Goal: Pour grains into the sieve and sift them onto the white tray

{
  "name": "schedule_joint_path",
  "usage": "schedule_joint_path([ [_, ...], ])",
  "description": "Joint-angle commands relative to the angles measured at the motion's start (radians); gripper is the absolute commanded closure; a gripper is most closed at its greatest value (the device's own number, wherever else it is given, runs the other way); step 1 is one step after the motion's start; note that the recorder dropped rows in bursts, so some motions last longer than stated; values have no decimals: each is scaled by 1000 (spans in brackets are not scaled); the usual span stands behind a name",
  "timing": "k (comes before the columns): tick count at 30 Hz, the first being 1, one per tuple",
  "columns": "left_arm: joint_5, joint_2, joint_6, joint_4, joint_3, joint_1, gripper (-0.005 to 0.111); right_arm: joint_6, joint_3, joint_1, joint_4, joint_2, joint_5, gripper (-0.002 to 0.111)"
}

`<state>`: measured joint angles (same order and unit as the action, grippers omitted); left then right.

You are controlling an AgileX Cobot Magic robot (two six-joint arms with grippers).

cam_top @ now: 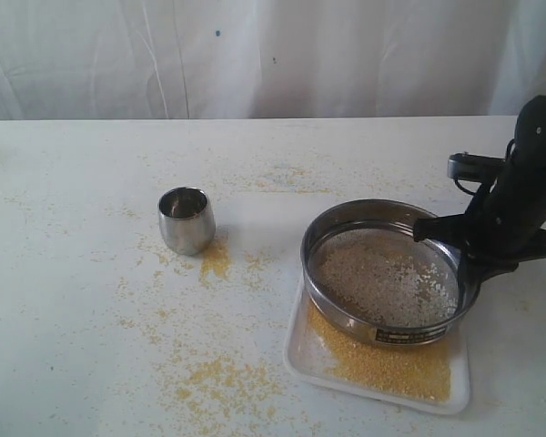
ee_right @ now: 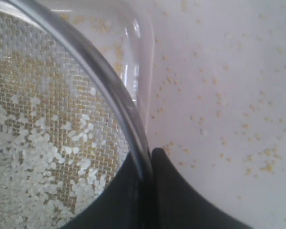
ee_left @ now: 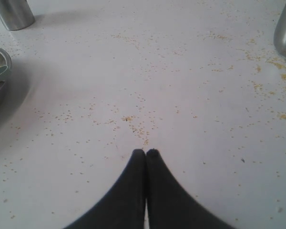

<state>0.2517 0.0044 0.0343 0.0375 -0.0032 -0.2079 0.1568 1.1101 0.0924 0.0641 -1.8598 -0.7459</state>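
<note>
The right gripper (ee_right: 147,160) pinches the rim of the sieve (cam_top: 341,314), one finger inside and one outside. The sieve sits slightly tilted over the far part of the tray (cam_top: 297,350); whether they touch cannot be told. Whitish grains (cam_top: 382,278) lie on its mesh, and golden ones cover the tray's near part. The left gripper (ee_left: 146,152) is closed and empty above the grain-strewn table (ee_left: 181,71). A cup (cam_top: 186,220) stands upright, well left of the sieve.
</note>
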Motion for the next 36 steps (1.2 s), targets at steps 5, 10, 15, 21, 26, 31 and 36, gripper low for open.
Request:
schedule_joint_path([
  [5,3,-4,-7,6,3,0,107,-3,-6,-2,-13,-29,39,108],
  [10,3,-4,-7,6,3,0,107,-3,7,-2,-11,-27,38,108],
  [15,3,-4,-7,6,3,0,107,-3,10,-2,-11,-27,40,108],
  [21,3,-4,-7,6,3,0,107,-8,10,-2,-13,-27,44,108],
  [26,3,-4,-7,6,3,0,107,-130,10,-2,-11,-34,20,98],
  [31,3,-4,-7,6,3,0,107,-134,10,-2,-11,-36,35,59],
  [36,3,-4,-7,6,3,0,107,-134,46,-2,-2,-34,-26,51],
])
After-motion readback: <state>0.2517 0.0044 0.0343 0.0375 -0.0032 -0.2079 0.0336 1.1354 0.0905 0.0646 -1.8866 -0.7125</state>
